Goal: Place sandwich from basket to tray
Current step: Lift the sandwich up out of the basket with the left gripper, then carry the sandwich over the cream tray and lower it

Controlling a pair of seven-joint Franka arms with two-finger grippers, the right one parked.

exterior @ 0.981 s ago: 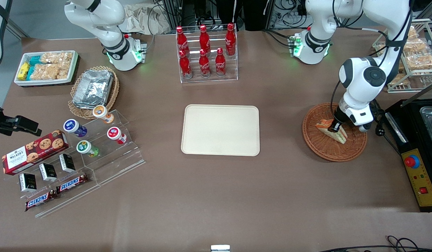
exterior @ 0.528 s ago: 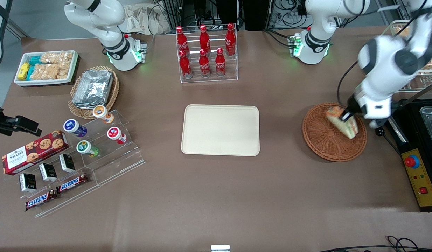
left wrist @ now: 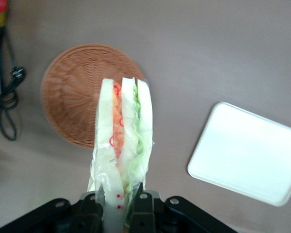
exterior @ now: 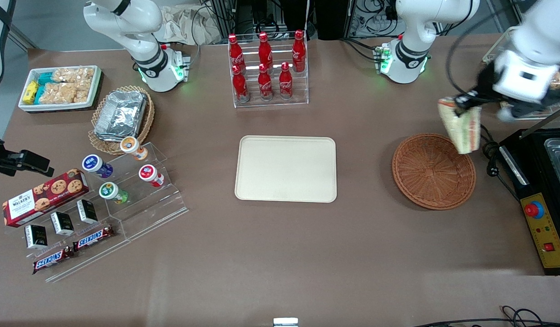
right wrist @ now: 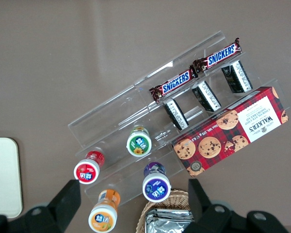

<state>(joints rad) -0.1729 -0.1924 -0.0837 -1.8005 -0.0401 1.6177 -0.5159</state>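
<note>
My left gripper (exterior: 466,102) is shut on the sandwich (exterior: 461,125), a clear-wrapped wedge of white bread with orange-red and green filling. It holds it high above the table, over the rim of the round brown wicker basket (exterior: 433,171) farthest from the front camera. The basket holds nothing. In the left wrist view the sandwich (left wrist: 121,141) stands out from between the black fingers (left wrist: 141,208) of the gripper (left wrist: 117,208), with the basket (left wrist: 75,97) and the cream tray (left wrist: 250,153) far below. The flat cream tray (exterior: 286,168) lies mid-table, toward the parked arm's end from the basket.
A rack of red cola bottles (exterior: 266,68) stands farther from the front camera than the tray. A black appliance with a red button (exterior: 541,218) on its yellow control panel lies beside the basket at the working arm's end. A wire rack of bagged snacks (exterior: 541,72) stands near the gripper.
The gripper has lifted the sandwich out of the basket and carried it up and away from the front camera. The basket is left empty.
</note>
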